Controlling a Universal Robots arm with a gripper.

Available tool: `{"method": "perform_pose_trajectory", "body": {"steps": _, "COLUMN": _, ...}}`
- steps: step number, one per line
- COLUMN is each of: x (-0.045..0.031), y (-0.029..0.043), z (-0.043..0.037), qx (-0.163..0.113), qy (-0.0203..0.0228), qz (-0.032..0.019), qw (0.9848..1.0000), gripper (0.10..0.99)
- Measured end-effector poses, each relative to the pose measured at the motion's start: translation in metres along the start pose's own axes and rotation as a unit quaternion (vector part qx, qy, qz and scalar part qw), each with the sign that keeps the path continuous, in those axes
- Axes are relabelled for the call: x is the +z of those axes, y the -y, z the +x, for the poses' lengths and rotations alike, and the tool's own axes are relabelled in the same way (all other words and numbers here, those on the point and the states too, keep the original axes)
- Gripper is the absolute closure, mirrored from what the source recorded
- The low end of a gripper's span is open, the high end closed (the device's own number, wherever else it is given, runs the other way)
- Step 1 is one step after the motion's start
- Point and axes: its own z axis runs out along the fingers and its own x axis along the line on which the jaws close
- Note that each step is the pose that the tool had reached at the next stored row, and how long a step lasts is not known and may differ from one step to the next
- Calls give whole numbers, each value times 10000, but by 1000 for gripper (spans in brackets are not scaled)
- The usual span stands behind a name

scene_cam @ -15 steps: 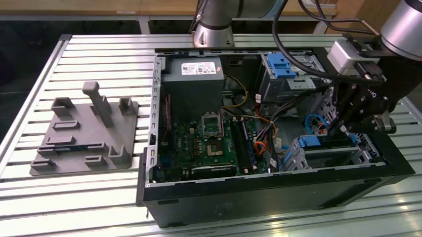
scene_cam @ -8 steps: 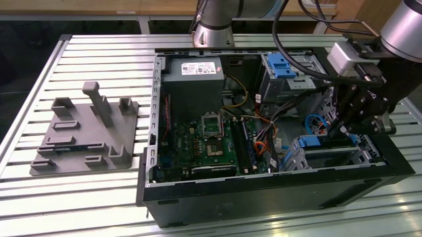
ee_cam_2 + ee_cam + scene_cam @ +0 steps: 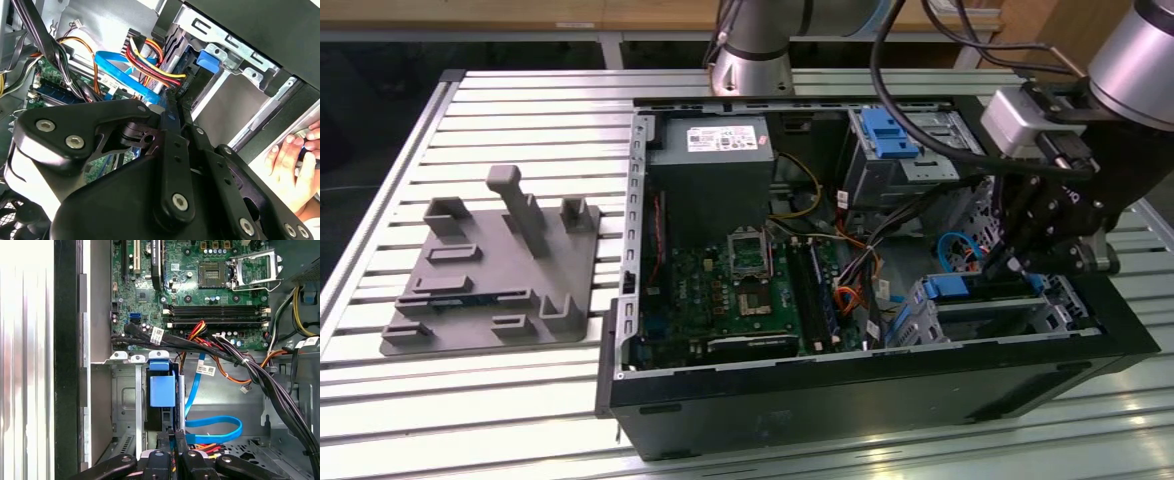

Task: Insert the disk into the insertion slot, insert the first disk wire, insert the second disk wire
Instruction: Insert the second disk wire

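The disk (image 3: 947,288), framed by its blue caddy (image 3: 162,390), sits inside the silver insertion slot (image 3: 914,322) at the case's near corner on the exterior view's right. In the first wrist view the slot's metal wall (image 3: 125,390) flanks the caddy. My gripper (image 3: 1003,268) hangs just behind the disk's rear edge. Its fingers (image 3: 165,445) stand close together, shut on the connector of a red, yellow and black disk wire (image 3: 150,62). A flat blue wire (image 3: 215,427) loops on the case floor beside it.
The open computer case (image 3: 854,385) lies on a slatted table. A taller bay with a blue tab (image 3: 887,135) stands at the back, and the motherboard (image 3: 734,290) fills the middle. Black cable bundles (image 3: 250,367) cross nearby. A grey fixture (image 3: 494,270) sits left. A hand (image 3: 295,165) rests outside the case.
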Motion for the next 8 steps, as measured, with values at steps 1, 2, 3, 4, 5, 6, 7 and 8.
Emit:
{"method": "perform_pose_trajectory", "body": {"steps": 1, "x": 5, "y": 0, "z": 0, "qx": 0, "qy": 1, "qz": 0, "qw": 10000, "gripper": 925}}
{"method": "perform_pose_trajectory", "body": {"steps": 2, "x": 9, "y": 0, "z": 0, "qx": 0, "qy": 0, "qz": 0, "qw": 10000, "gripper": 925}}
{"method": "perform_pose_trajectory", "body": {"steps": 3, "x": 13, "y": 0, "z": 0, "qx": 0, "qy": 0, "qz": 0, "qw": 10000, "gripper": 925}}
{"method": "perform_pose_trajectory", "body": {"steps": 4, "x": 17, "y": 1, "z": 0, "qx": 0, "qy": 0, "qz": 0, "qw": 10000, "gripper": 925}}
{"method": "perform_pose_trajectory", "body": {"steps": 5, "x": 21, "y": 1, "z": 0, "qx": 0, "qy": 0, "qz": 0, "qw": 10000, "gripper": 925}}
{"method": "perform_pose_trajectory", "body": {"steps": 6, "x": 25, "y": 1, "z": 0, "qx": 0, "qy": 0, "qz": 0, "qw": 10000, "gripper": 925}}
{"method": "perform_pose_trajectory", "body": {"steps": 7, "x": 29, "y": 1, "z": 0, "qx": 0, "qy": 0, "qz": 0, "qw": 10000, "gripper": 925}}
{"method": "perform_pose_trajectory", "body": {"steps": 8, "x": 33, "y": 1, "z": 0, "qx": 0, "qy": 0, "qz": 0, "qw": 10000, "gripper": 925}}
